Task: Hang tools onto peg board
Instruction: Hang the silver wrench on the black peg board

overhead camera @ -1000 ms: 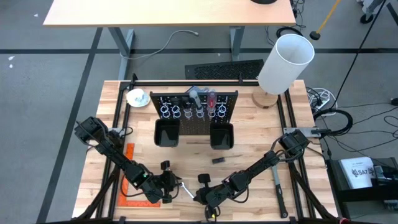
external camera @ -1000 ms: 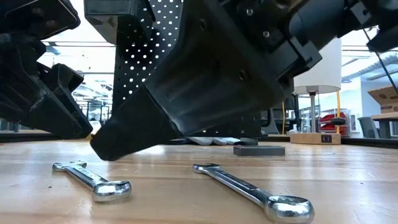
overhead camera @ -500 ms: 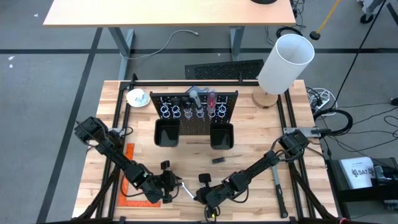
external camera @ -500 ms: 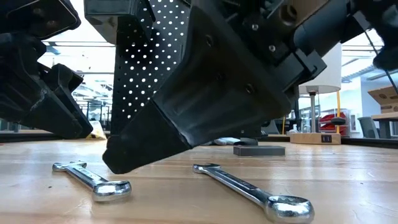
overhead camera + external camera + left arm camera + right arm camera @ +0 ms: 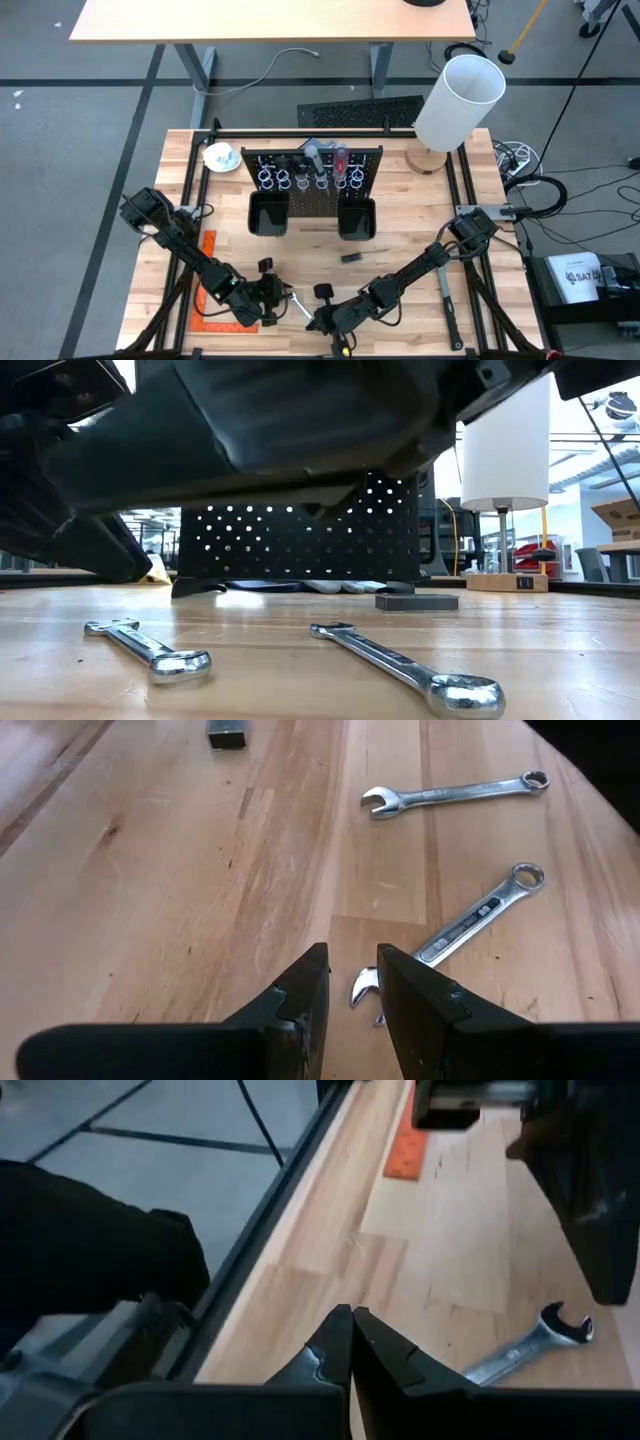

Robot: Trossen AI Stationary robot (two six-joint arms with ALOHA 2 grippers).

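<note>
Two silver wrenches (image 5: 150, 650) (image 5: 410, 670) lie flat on the wooden table near its front edge; they also show in the left wrist view (image 5: 455, 795) (image 5: 470, 920). My left gripper (image 5: 352, 982) is open by a narrow gap, just above the open end (image 5: 362, 992) of the nearer wrench. My right gripper (image 5: 350, 1330) is shut and empty, beside the left one near the front edge (image 5: 318, 318). The peg board (image 5: 315, 175) stands upright at the far middle with wire rings (image 5: 300, 180), two black bins (image 5: 268, 213) and a red-handled screwdriver (image 5: 340, 158) in it.
A lamp with a white shade (image 5: 458, 100) stands at the far right. A small dark block (image 5: 350, 257) lies in front of the bins. An orange ruler (image 5: 205, 290) lies at the near left, and a white dish (image 5: 220, 156) left of the board.
My right gripper has lifted away from the table and gone a little toward the near edge, tipping its fingers up; in the low view the peg board now shows beneath it. The wrenches have stayed where they were.
</note>
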